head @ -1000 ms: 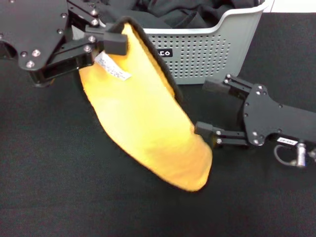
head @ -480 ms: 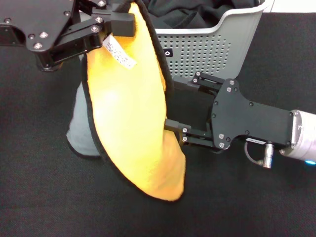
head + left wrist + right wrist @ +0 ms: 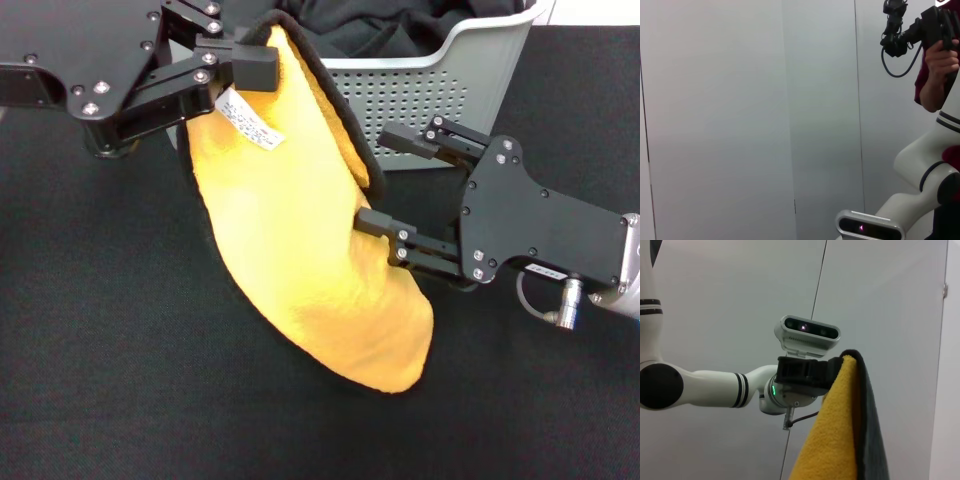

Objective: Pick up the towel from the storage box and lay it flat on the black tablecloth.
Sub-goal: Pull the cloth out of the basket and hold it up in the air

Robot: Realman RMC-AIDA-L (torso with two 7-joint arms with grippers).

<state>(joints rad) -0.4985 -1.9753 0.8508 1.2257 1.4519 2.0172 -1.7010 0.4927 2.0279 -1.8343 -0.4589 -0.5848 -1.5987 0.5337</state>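
Note:
The towel (image 3: 300,260) hangs yellow-orange side out, with black edging and a white label (image 3: 250,120), in front of the storage box (image 3: 440,90). Its lower end is down by the black tablecloth (image 3: 120,350). My left gripper (image 3: 255,65) is shut on the towel's top corner, at upper left. My right gripper (image 3: 388,178) is open, and its jaws straddle the towel's right edge at mid height. The right wrist view shows the towel (image 3: 835,440) hanging, grey on its far side, from the left gripper (image 3: 805,372).
Black clothes (image 3: 380,20) fill the storage box at the back. The left wrist view shows only a grey wall (image 3: 740,100), part of the robot's body (image 3: 920,165) and a person's hand holding a controller (image 3: 940,50).
My right gripper has come in from the right to the towel's edge. The left gripper has kept hold of the top corner, and the towel's lower end has swung left and then back right.

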